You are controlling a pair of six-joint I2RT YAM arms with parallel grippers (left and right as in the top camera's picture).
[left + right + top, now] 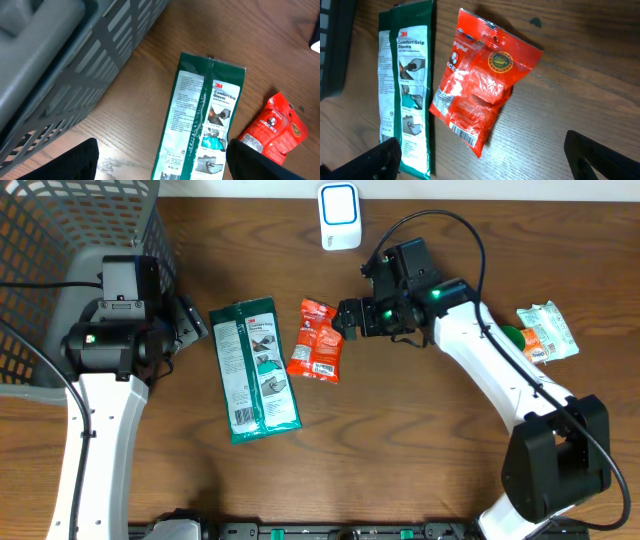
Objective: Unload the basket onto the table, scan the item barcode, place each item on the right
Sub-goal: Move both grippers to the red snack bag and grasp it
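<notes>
Gaping to its full spread, the right pincer [347, 317] grips nothing; one red snack bag [477, 80] lies flat on the wooden table [420, 440] just ahead of and below its fingertips, printed side up, with its barcode [462, 134] at the end farther from the pincer. One green 3M Comfort Grip Gloves pack [255, 370] lies past the bag, between the two pincers. The left pincer [190, 320] also stands wide open and empty, its tips just short of the glove pack's edge. One grey mesh basket [60, 240] sits behind and beside it. One white scanner [340, 216] stands off to the right pincer's side, well apart. One white, green and orange packet [547, 330] lies behind the right arm.
</notes>
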